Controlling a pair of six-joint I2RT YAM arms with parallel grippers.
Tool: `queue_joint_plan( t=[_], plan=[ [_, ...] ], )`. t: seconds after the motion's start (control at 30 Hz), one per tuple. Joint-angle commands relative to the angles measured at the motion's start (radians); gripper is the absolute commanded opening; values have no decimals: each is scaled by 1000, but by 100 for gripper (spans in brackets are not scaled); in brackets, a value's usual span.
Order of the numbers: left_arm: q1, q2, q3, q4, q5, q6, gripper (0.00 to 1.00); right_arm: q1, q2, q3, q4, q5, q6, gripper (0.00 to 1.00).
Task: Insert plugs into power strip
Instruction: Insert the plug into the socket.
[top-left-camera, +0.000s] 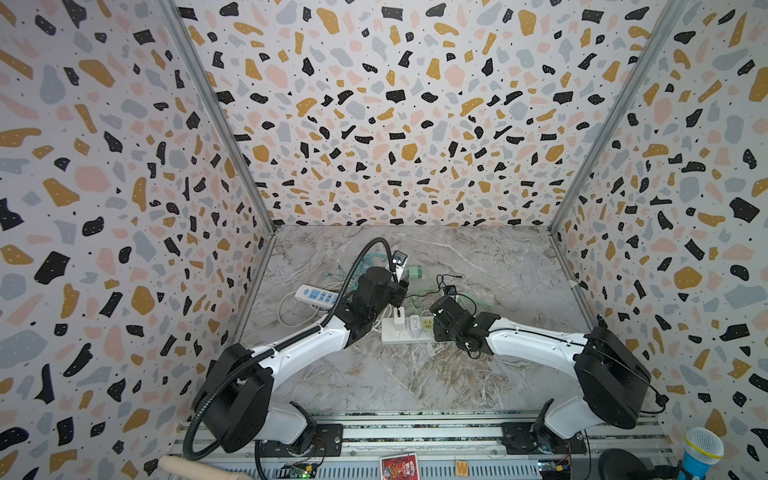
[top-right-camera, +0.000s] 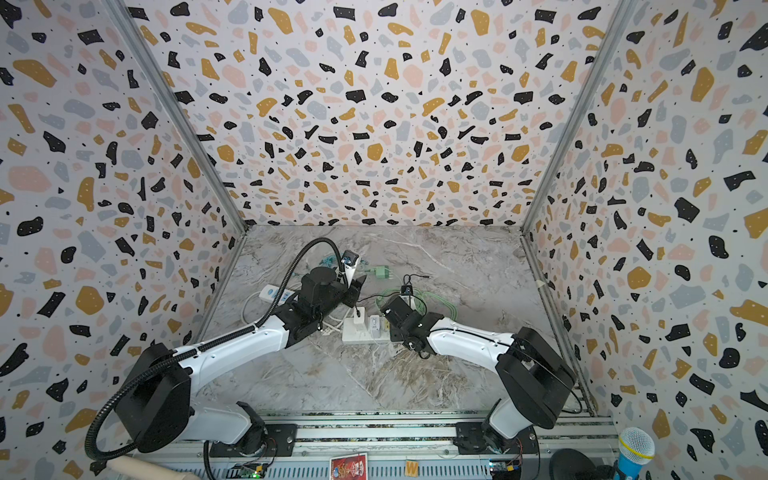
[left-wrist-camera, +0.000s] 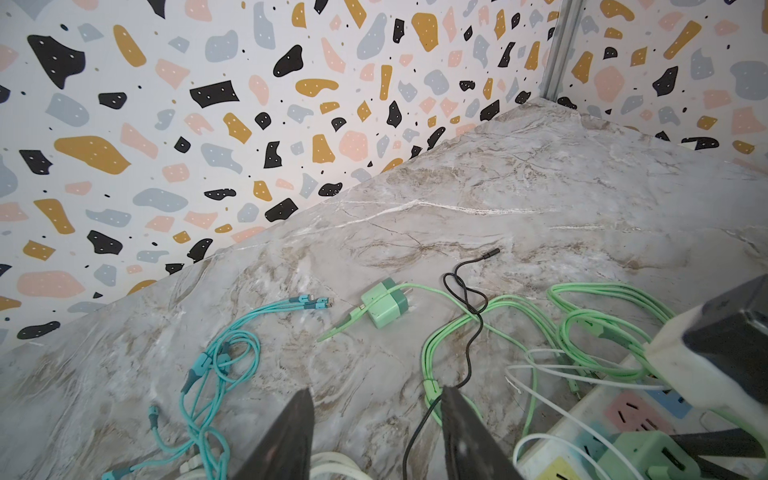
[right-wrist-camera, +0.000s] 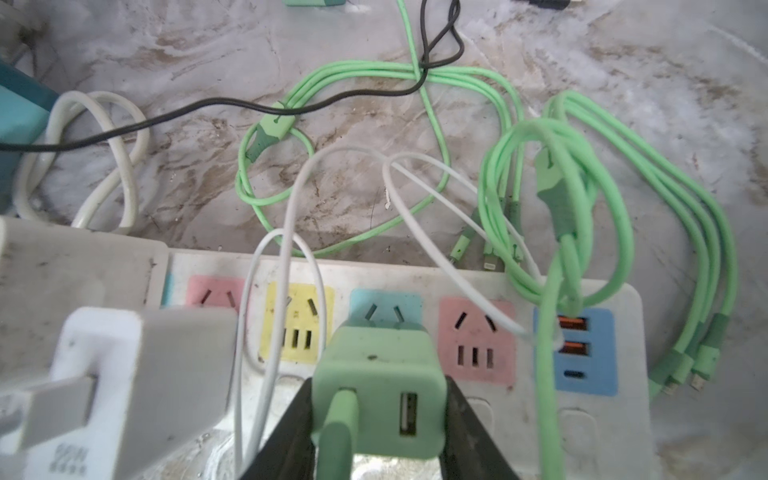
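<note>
Mint plug (right-wrist-camera: 376, 399) is clamped in right tool (right-wrist-camera: 379, 382), apparently seated in power strip (right-wrist-camera: 623, 424) beside two white plugs (right-wrist-camera: 137, 374). Second mint plug (left-wrist-camera: 384, 303) seen loose on far tabletop (left-wrist-camera: 498, 187), not yet inserted; left tool (left-wrist-camera: 376, 390) held apart, empty.

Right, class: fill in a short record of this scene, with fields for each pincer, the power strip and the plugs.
right pincer: shut on the mint green plug
mint green plug: at the blue socket of the power strip; whether it is fully seated cannot be told
left pincer: open, empty, above the table
white plug: on the power strip, beside the held one
loose mint green plug: lying on the table, apart from the strip
teal cable: tangled on the table
</note>
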Motion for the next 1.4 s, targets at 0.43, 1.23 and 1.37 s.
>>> queue_joint_plan(
  t=[0.43, 1.23, 1.37],
  plan=[
    [9, 74, 131, -51, -86, -25, 60, -100, -32, 87, -178, -223, -116, 56],
    [119, 742, 887, -431, 54, -524, 58, -523, -120, 240, -197, -578, -390, 62],
    [128, 831, 956, -438, 90, -597, 56, -586, -86, 253, -202, -626, -439, 61]
  ],
)
